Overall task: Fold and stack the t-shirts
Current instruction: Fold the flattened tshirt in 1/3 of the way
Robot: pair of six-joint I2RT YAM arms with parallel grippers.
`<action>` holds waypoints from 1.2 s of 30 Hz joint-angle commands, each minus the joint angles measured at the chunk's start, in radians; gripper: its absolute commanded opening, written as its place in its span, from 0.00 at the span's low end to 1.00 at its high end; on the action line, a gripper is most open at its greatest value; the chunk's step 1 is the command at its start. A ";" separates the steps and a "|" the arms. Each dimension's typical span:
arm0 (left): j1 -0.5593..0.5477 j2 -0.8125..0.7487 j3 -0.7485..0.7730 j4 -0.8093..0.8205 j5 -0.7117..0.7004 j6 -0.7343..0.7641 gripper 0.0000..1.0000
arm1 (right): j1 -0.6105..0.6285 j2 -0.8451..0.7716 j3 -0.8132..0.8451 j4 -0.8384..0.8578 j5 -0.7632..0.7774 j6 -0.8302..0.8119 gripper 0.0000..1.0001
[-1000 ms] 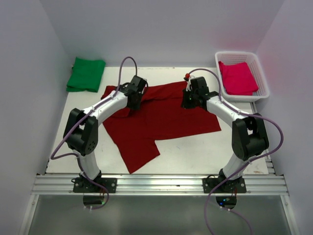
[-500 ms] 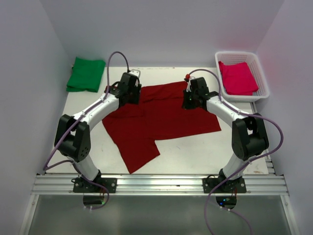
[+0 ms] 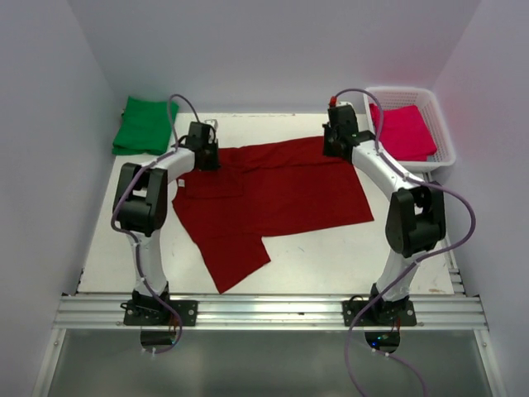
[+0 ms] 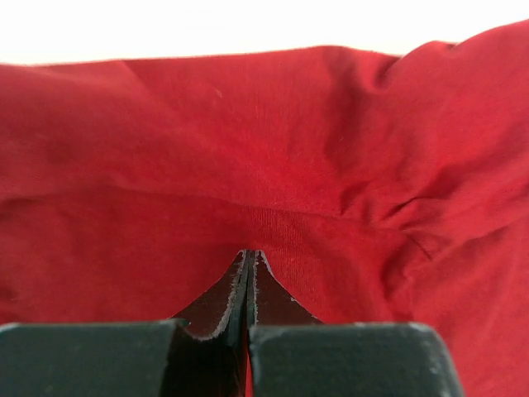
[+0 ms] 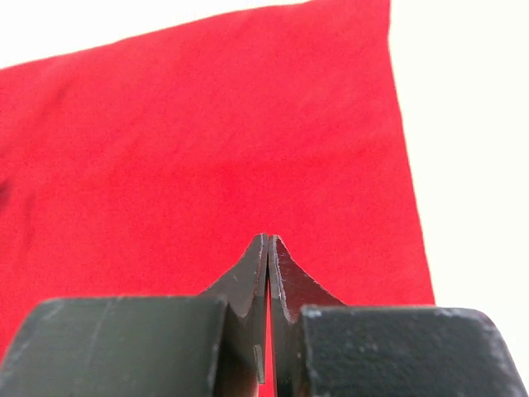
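L gripper (image 4: pixel 250 256): jaws pressed tight, cloth puckering up to the tips, but it reads as empty, just over the red t-shirt (image 3: pixel 281 190) near its far-L edge. R gripper (image 5: pixel 269 241): jaws also closed, thin red sliver in the slit between them, but holding nothing, above the same shirt near its far-R corner; cloth there lies flat w/ its side hem just R of the tips. Key relation: the far edge runs L–R between the two grippers, and the rest of the shirt lies toward the near side of both, spread on the table (image 3: pixel 331 265), w/ one flap sticking out near-L. Any fold or drag would thus go along the near–far line. L arm is nearer the green t-shirt (image 3: pixel 146 126), folded at far L; R arm is nearer the basket (image 3: pixel 443 126), which holds the pink t-shirt (image 3: pixel 402 132). Count: 3 shirts (1 red, 1 green, 1 pink), 1 basket, 2 grippers.
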 commanded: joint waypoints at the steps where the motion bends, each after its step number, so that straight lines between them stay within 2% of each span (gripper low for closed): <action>1: 0.014 0.016 0.012 0.070 0.029 -0.053 0.00 | -0.034 0.085 0.134 -0.064 0.158 0.002 0.00; 5: 0.045 0.003 -0.068 0.055 -0.026 -0.096 0.00 | -0.062 0.191 0.285 -0.113 0.165 -0.002 0.00; 9: 0.060 -0.062 -0.152 0.037 -0.141 -0.127 0.00 | -0.085 0.251 0.311 -0.106 0.138 0.007 0.00; 13: 0.073 -0.104 -0.194 0.007 -0.192 -0.142 0.00 | -0.085 0.300 0.325 -0.073 0.132 -0.008 0.00; 22: 0.074 -0.138 -0.250 0.032 -0.131 -0.137 0.00 | -0.096 0.398 0.369 -0.044 0.017 -0.004 0.00; 29: 0.074 -0.155 -0.246 0.032 -0.083 -0.118 0.00 | -0.100 0.472 0.380 0.029 -0.180 0.028 0.00; 33: 0.074 -0.142 -0.238 0.026 -0.077 -0.105 0.00 | -0.100 0.489 0.391 0.011 -0.175 0.033 0.00; 36: 0.074 -0.103 -0.217 0.018 -0.073 -0.096 0.00 | -0.100 0.471 0.357 -0.006 -0.101 0.021 0.00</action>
